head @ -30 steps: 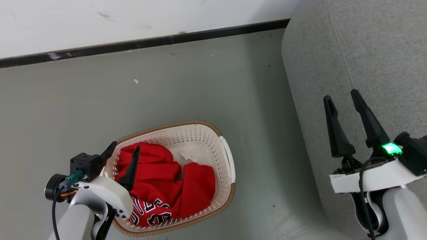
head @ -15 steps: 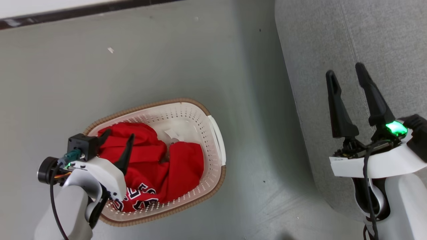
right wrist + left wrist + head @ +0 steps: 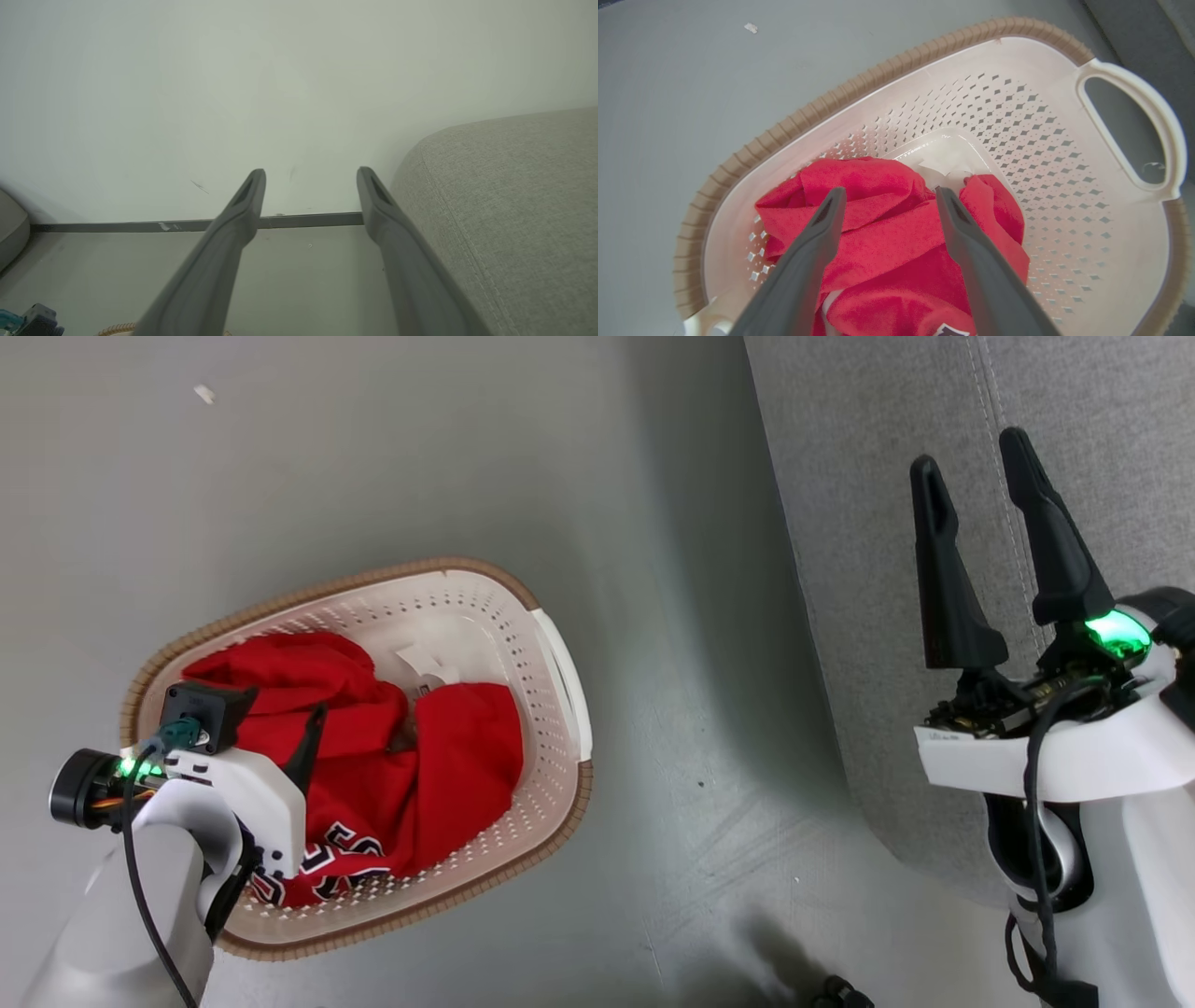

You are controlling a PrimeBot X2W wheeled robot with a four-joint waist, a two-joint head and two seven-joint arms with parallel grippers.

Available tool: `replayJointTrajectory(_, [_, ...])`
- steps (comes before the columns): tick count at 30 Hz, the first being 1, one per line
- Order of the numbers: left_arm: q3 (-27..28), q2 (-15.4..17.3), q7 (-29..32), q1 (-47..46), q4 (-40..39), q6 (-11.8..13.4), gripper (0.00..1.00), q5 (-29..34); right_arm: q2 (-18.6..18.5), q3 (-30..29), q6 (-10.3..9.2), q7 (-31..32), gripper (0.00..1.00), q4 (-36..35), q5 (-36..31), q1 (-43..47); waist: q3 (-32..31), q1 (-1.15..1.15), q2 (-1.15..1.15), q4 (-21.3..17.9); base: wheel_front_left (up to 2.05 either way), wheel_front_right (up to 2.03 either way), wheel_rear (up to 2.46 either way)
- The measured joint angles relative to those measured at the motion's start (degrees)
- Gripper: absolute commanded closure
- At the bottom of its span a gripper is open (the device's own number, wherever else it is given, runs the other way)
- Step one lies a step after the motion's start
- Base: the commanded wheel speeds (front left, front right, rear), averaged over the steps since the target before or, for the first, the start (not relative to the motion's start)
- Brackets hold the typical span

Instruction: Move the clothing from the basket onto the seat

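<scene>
Clothing (image 3: 882, 233), red, in basket (image 3: 924, 56): likely soft, light, limp; you'd pinch a raised top fold. Left gripper (image 3: 891, 196) over it, right gripper (image 3: 971, 457): both spread wide, holding nothing

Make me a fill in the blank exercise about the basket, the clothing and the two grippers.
The clothing in the basket is coloured ____.
The left gripper points at the clothing with its jaws ____.
The grey fabric thing beside the right gripper is the ____.
The basket stands on the ____.
Missing words: red; open; seat; floor.
</scene>
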Motion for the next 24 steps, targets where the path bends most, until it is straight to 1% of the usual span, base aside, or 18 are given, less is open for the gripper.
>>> replayJointTrajectory(6, [-1.89, 0.9, 1.2, -1.61, 2.97, 0.0, 0.0, 0.92, 0.1, 0.37, 0.0, 0.0, 0.0, -0.59, 0.13, -2.16, 2.87, 0.0, 0.0, -1.75, 0.0, 0.0, 0.0])
replayJointTrajectory(15, [-4.04, 2.02, 1.33, -4.87, 6.04, 0.0, 0.0, 2.91, 0.13, 1.08, 0.0, 0.0, 0.0, -0.65, 3.36, -3.29, 6.68, 0.0, 0.0, -4.24, 0.0, 0.0, 0.0])
replayJointTrajectory(24, [-7.76, 4.69, 1.76, -7.62, 8.83, -0.01, 0.0, 6.92, 0.18, 1.71, 0.0, 0.0, 0.0, -0.71, 5.55, -5.4, 9.84, 0.0, 0.0, -6.55, 0.0, 0.0, 0.0])
